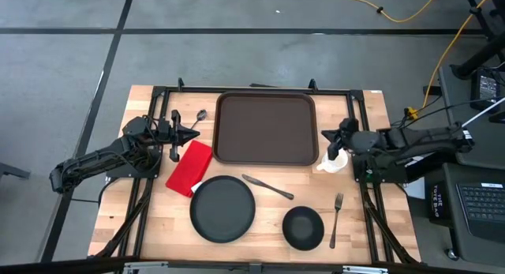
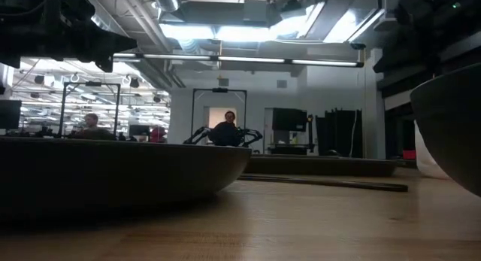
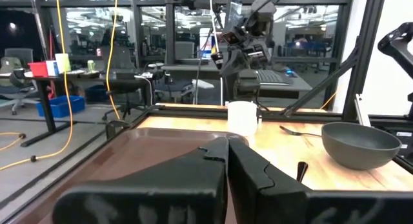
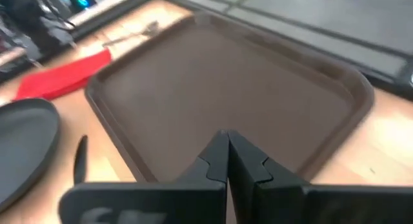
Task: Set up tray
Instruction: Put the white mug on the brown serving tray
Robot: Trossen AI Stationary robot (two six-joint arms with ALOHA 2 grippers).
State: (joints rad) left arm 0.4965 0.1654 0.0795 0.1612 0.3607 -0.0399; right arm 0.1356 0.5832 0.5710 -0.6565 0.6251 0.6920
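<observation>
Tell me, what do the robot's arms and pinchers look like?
Both arms are dark, nearly black, built from chunky jointed pieces. The left gripper and the right gripper each end in two black, wedge-shaped fingers with little stepped notches along their inner edges, narrowing to a point. No markings show on them.

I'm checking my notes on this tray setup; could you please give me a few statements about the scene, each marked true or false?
1. The tray is empty. True.
2. The plate sits on the tray. False: it lies on the table, nearer the front edge.
3. Both claws are shut, left claw and right claw flanking the tray. True.
4. The napkin lies right of the tray. False: it lies at its left.
5. The fork lies beside the bowl. True.
</observation>
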